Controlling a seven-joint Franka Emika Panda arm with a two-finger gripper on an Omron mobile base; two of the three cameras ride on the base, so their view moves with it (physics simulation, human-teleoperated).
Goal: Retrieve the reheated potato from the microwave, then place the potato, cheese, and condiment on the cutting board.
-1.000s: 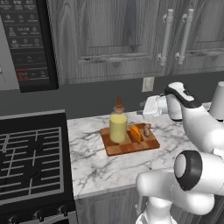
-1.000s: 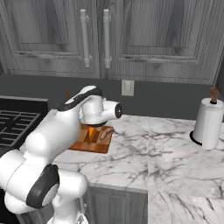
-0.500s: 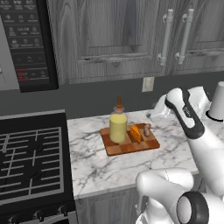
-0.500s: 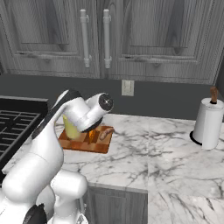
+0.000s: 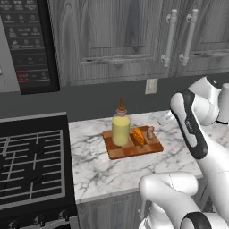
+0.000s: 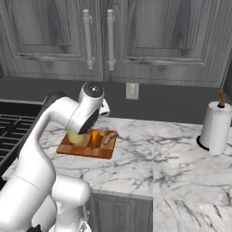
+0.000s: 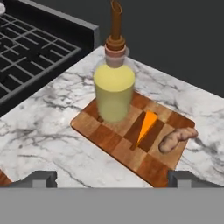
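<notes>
On the cutting board (image 7: 103, 135): condiment (image 7: 114, 89) upright at the stove end, cheese (image 7: 146, 124) in the middle, potato (image 7: 176, 138) close to the far edge, none touching. Above, gripper (image 7: 111, 178) spread wide, holding nothing. Bare marble counter (image 5: 98, 165) all round the board

- L base cam: behind arm, looks fwd/down.
- R base cam: same, opposite side.
- Hand cam: close above.
- All share cutting board (image 5: 133, 144) (image 6: 86, 145) (image 7: 131, 138).
</notes>
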